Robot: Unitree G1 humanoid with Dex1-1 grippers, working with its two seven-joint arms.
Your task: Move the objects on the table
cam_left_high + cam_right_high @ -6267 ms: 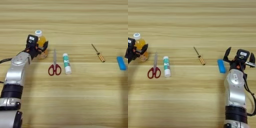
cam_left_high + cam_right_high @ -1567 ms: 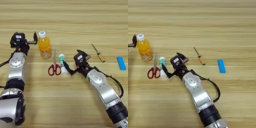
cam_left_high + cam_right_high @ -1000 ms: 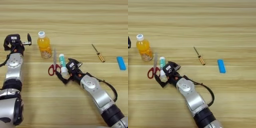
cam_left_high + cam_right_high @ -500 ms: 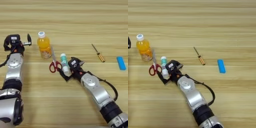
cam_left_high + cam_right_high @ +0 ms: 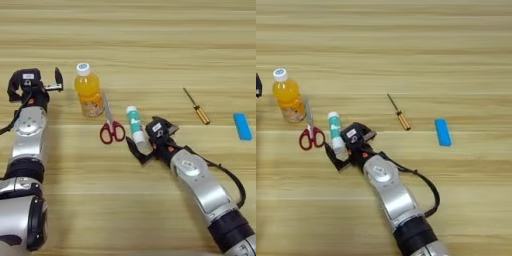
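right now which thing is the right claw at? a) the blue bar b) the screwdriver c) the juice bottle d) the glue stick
d: the right claw sits at the lower end of the glue stick, its fingers either side of it, while the blue bar, the screwdriver and the juice bottle lie apart from it.

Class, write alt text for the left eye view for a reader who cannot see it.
The right end effector reaches the lower end of a white-and-green glue stick on a light wooden table. Left of it lie red-handled scissors and an orange-juice bottle; the left end effector is open beside the bottle.
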